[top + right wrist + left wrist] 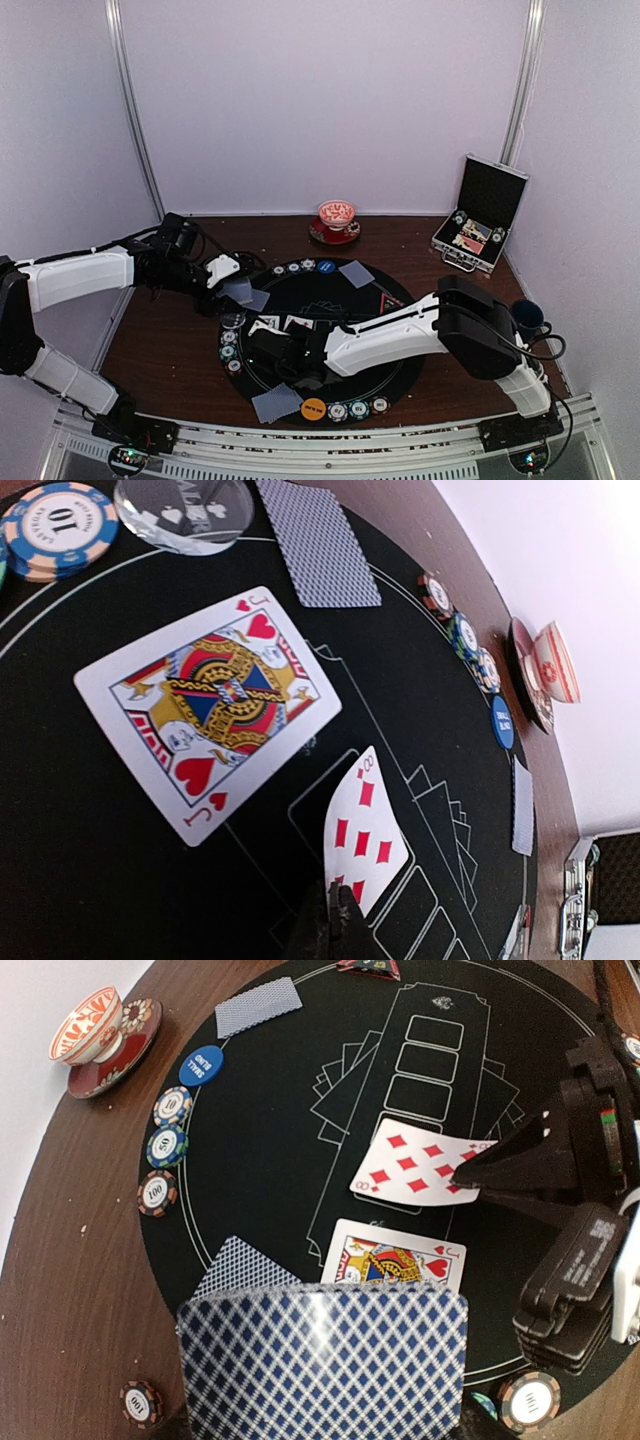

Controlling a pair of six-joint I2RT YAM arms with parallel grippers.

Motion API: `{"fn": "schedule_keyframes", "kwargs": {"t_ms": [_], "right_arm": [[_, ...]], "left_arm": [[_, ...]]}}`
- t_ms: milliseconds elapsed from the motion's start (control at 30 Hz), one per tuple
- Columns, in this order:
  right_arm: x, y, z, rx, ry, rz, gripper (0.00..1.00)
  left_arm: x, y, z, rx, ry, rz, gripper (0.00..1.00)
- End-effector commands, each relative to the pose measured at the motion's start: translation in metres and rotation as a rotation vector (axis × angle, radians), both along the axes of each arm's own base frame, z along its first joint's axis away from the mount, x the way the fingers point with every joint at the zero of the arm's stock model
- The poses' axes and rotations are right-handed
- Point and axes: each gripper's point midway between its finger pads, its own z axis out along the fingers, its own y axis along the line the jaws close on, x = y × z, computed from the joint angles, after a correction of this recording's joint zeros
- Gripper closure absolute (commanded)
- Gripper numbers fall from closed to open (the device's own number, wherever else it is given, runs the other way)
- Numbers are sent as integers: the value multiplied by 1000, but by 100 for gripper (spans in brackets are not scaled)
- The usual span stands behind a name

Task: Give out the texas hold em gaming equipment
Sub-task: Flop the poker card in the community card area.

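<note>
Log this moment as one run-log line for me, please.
left gripper: holds card deck | right gripper: shut on eight of diamonds, face up | jack of hearts: face up on black mat

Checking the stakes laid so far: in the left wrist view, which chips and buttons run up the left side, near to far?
lone 100 chip → second 100 chip → teal chip → 10 chip → blue button disc

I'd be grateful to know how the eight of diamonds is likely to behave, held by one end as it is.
The eight of diamonds looks thin and light, so pinched at one end by the right hand it will probably flex. Its smooth face may slide on the black mat if pushed.
</note>
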Motion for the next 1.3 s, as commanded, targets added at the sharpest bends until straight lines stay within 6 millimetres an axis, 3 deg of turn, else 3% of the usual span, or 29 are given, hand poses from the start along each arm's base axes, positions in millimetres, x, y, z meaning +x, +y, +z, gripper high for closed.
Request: {"fn": "schedule_keyframes", "kwargs": {"t_ms": [0,400,1267], "right_arm": [[-7,19,-5,40,66,76,98],[-13,9,-16,0,80,129,96],[5,0,-22,-70,-6,122,97]], "left_arm": [[13,-5,17,-45,-45,6,40],[13,-5,18,-46,-48,6,40],[13,-5,18,-47,-48,7,40]]}}
